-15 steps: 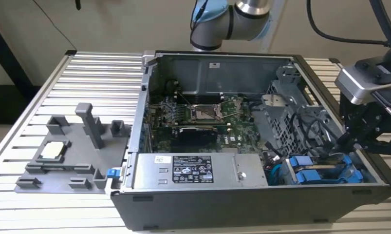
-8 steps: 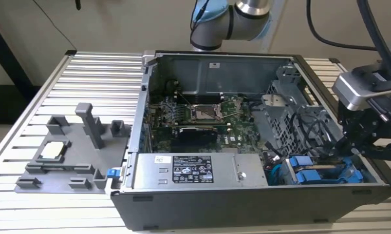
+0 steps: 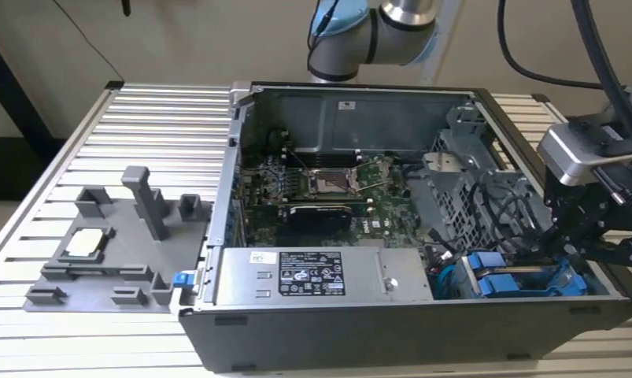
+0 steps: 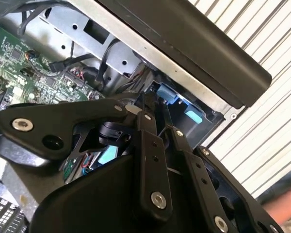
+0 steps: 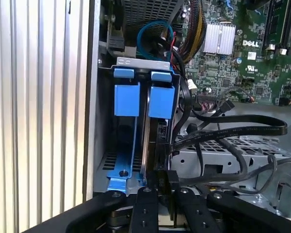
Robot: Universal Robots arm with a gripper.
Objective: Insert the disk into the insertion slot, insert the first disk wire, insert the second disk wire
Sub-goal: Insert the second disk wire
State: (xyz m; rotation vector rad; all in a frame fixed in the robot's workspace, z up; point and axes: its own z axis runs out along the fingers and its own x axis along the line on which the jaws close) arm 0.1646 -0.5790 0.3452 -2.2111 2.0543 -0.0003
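Observation:
The disk (image 5: 146, 141) stands edge-on in its blue carrier (image 5: 162, 101), seated in the insertion slot of the grey drive cage (image 5: 136, 62); a second blue carrier (image 5: 126, 99) sits beside it. In the exterior view the cage (image 3: 515, 279) is at the case's front corner on that view's right, and my gripper (image 3: 563, 248) reaches down into it. In the first wrist view my gripper (image 5: 165, 190) is shut on a black wire connector (image 5: 167, 180) held against the disk's near edge. The second wrist view has the fingers (image 4: 148, 124) close together over the blue carrier tabs (image 4: 167, 93).
Flat black cables (image 5: 233, 130) loop across the cage beside the connector. A grey power-supply box (image 3: 310, 276) lies along the case front, with the motherboard (image 3: 316, 189) behind it. A grey fixture (image 3: 105, 244) stands on the slatted table (image 3: 137, 118) at the exterior view's left.

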